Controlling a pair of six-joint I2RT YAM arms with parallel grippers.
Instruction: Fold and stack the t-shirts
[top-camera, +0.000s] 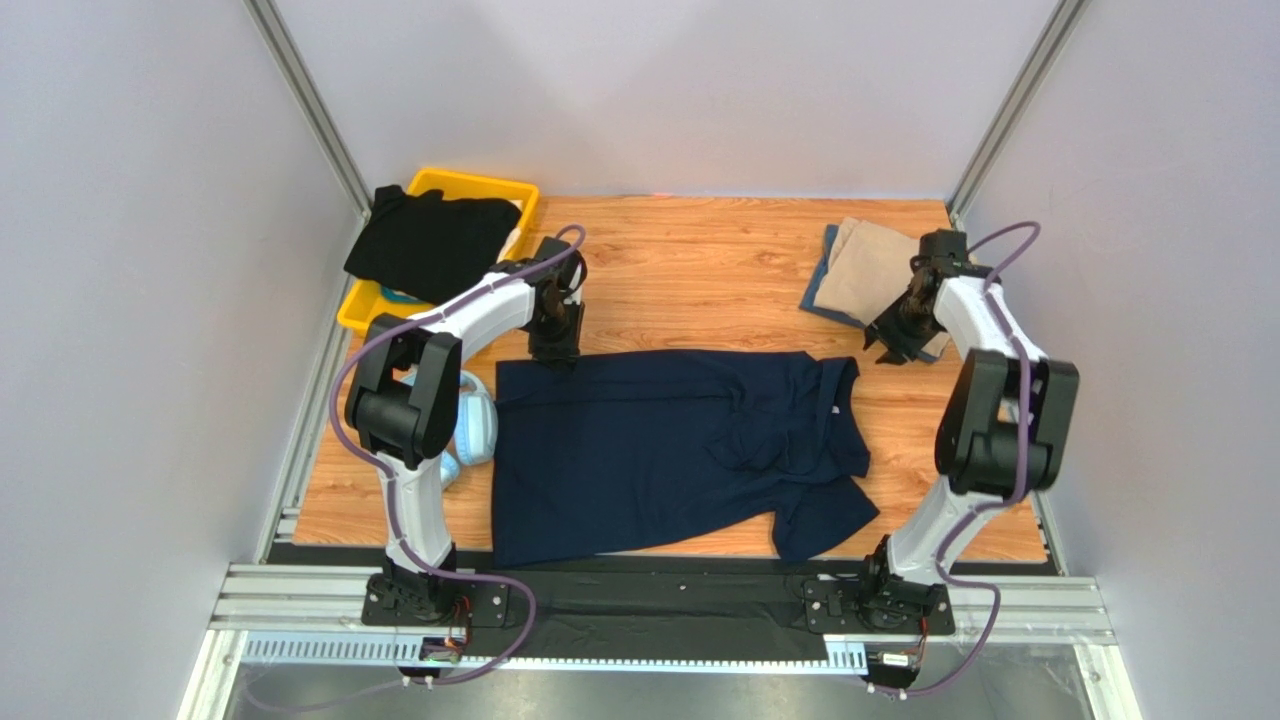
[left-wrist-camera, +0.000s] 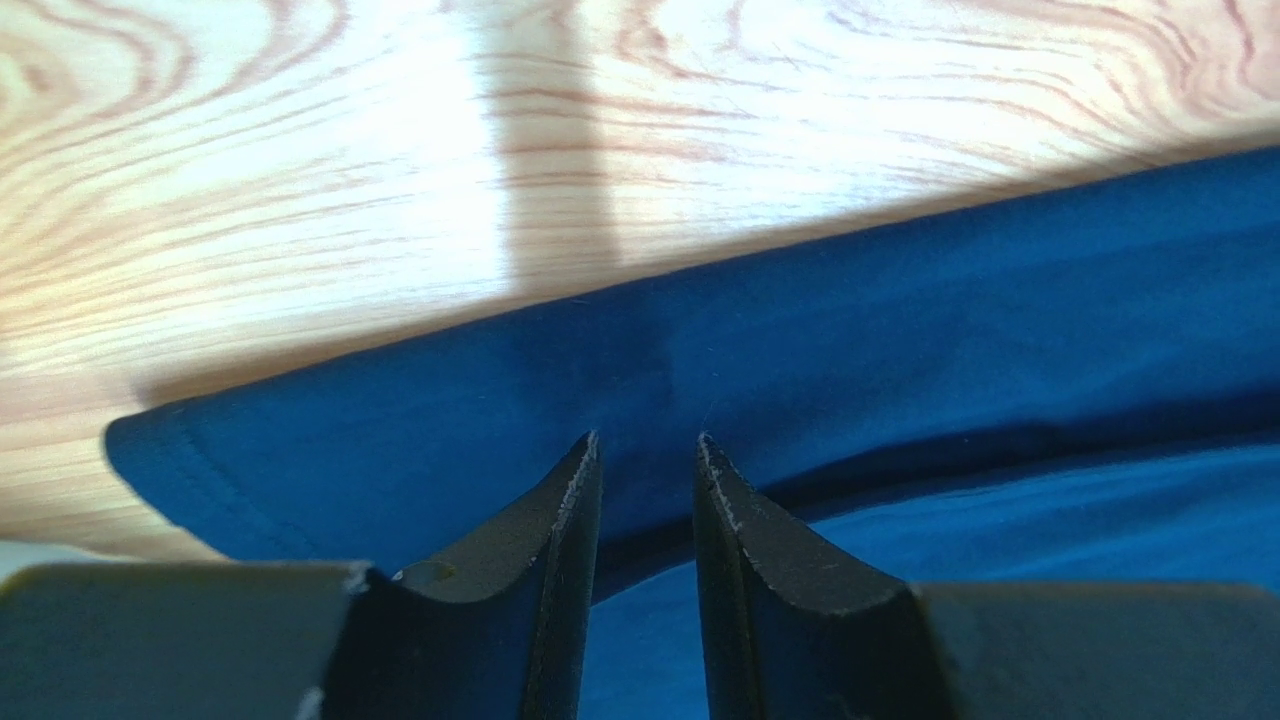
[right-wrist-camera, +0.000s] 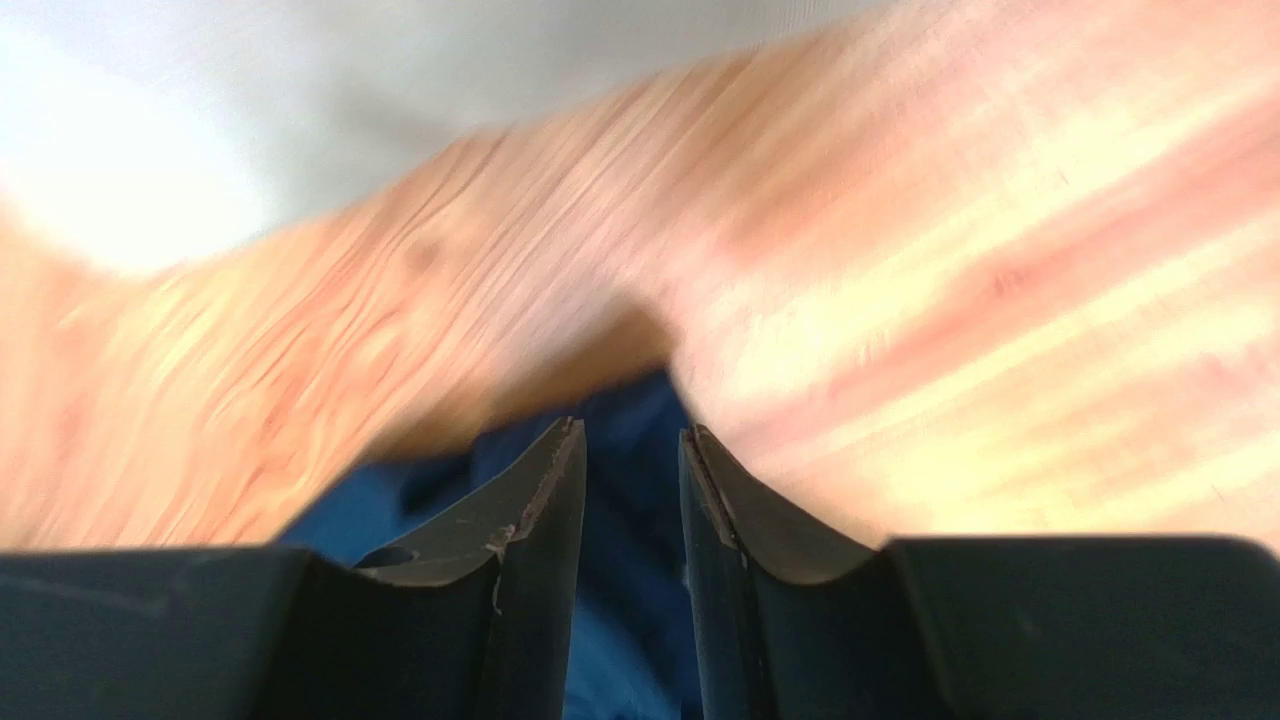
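A dark navy t-shirt (top-camera: 661, 450) lies spread across the middle of the wooden table, its sleeve end on the right. My left gripper (top-camera: 555, 348) hovers low over its far left corner, jaws a little apart with nothing between them; the left wrist view shows the gripper (left-wrist-camera: 646, 438) over the shirt's folded edge (left-wrist-camera: 902, 300). My right gripper (top-camera: 897, 348) is just right of the shirt's far right end. The blurred right wrist view shows it (right-wrist-camera: 628, 428) narrowly open over navy cloth (right-wrist-camera: 624, 510). A folded tan shirt (top-camera: 879, 267) lies back right. A black shirt (top-camera: 428, 240) drapes over the bin.
A yellow bin (top-camera: 496, 188) stands at the back left corner. Light blue headphones (top-camera: 478, 420) lie by the navy shirt's left edge, under the left arm. A bluish folded cloth (top-camera: 819, 285) peeks from under the tan shirt. Grey walls enclose the table.
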